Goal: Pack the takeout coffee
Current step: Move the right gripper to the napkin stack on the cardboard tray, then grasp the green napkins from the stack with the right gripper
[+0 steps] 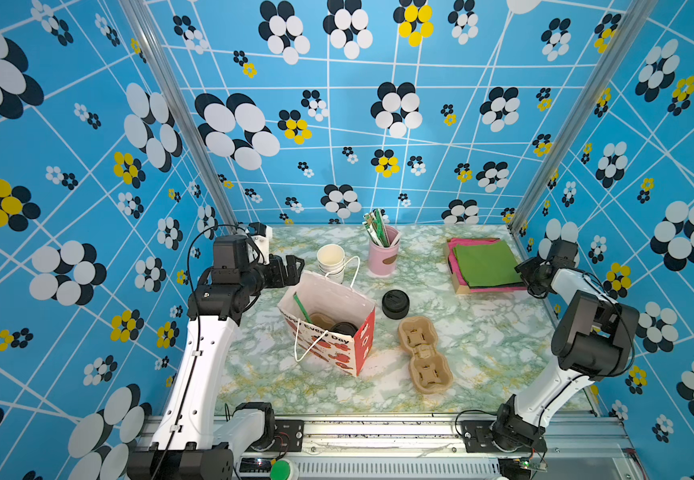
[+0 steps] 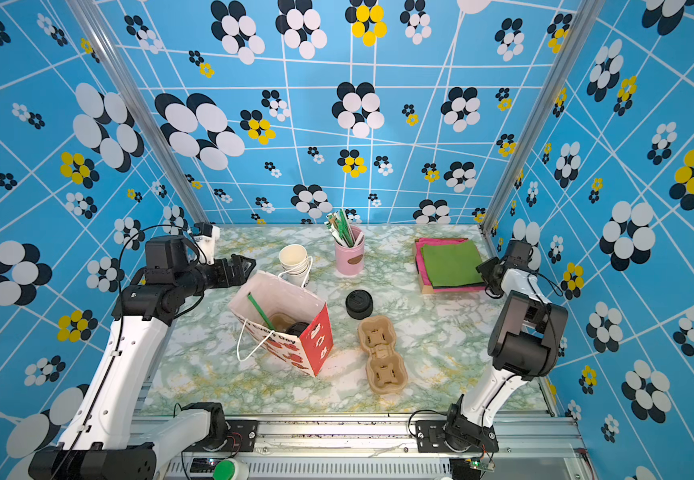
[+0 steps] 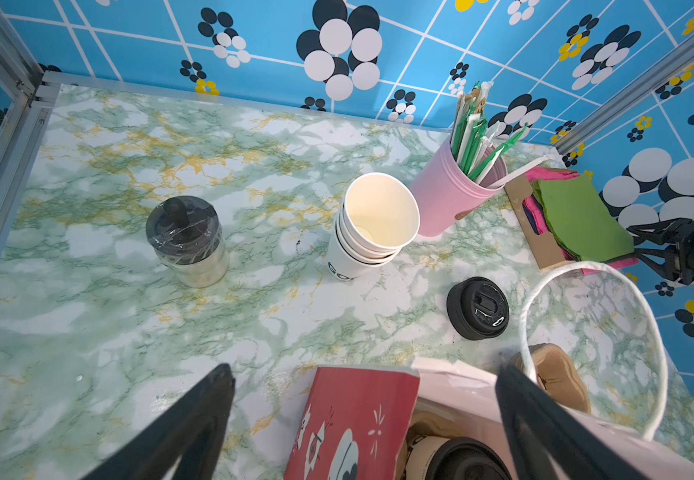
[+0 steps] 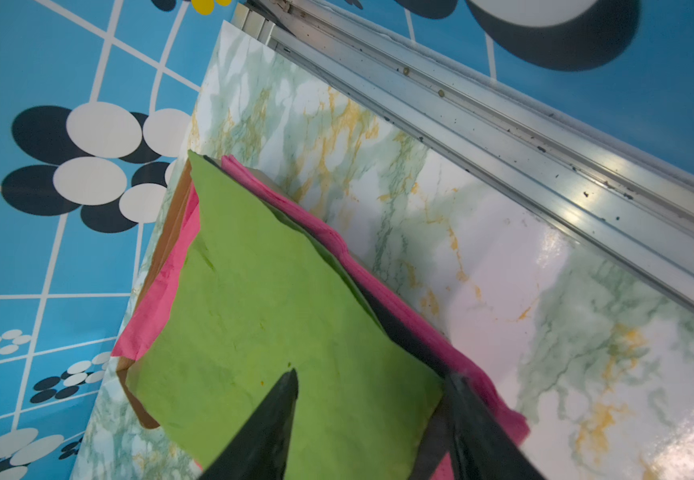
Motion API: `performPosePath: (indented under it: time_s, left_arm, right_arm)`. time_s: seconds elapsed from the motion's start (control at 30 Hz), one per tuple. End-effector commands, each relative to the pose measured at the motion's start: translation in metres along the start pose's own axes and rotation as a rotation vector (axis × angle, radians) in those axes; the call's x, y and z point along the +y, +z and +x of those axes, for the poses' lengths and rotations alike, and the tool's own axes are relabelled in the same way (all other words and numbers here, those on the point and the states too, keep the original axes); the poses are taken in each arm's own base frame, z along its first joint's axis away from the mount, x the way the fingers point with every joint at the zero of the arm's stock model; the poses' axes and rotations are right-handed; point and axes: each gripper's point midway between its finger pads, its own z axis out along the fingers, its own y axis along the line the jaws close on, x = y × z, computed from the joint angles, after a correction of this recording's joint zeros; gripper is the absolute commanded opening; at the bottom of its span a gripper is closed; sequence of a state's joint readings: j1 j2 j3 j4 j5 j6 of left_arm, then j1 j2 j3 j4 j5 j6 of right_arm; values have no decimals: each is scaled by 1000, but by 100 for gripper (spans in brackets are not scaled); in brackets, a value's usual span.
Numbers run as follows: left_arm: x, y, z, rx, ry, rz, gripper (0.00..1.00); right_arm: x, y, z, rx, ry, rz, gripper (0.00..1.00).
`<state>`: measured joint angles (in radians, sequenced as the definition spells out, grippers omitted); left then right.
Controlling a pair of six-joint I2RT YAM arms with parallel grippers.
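Top views show the paper bag (image 1: 328, 291) mid-worktop. The takeout coffee (image 1: 343, 329) is already inside it, only its black lid showing beside a green straw (image 1: 301, 307). At the bag's far rim the left claw (image 1: 291, 266) hangs spread wide, holding nothing. Farther off, by the far right corner, the right claw (image 4: 372, 376) stands half spread astride an edge of the top green napkin (image 4: 262, 291), not yet pinching. Best to nip that sheet alone and lift slowly, leaving the pink napkins (image 4: 162, 291) undisturbed.

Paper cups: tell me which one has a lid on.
The takeout coffee inside the paper bag: it alone is capped in black. The stack of cups behind the bag is open-topped.
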<state>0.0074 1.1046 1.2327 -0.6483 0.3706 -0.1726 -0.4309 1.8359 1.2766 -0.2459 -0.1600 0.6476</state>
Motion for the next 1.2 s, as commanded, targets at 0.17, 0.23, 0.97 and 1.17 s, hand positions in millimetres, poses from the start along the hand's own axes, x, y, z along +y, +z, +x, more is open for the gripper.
performPosePath:
  time_s: [0.17, 0.23, 0.97, 1.17]
  left_arm:
    - [-1, -6, -3, -27, -1, 6, 99]
    - [-1, -6, -4, -30, 0, 6, 99]
    - [-3, -13, -5, -45, -2, 4, 99]
    - [-5, -15, -7, -51, -3, 8, 99]
  right_arm:
    - [11, -11, -11, -21, -3, -36, 45]
    - [12, -13, -12, -24, -15, -34, 44]
    - [34, -23, -13, 8, -108, -89, 0]
    - [53, -34, -3, -14, -330, -42, 0]
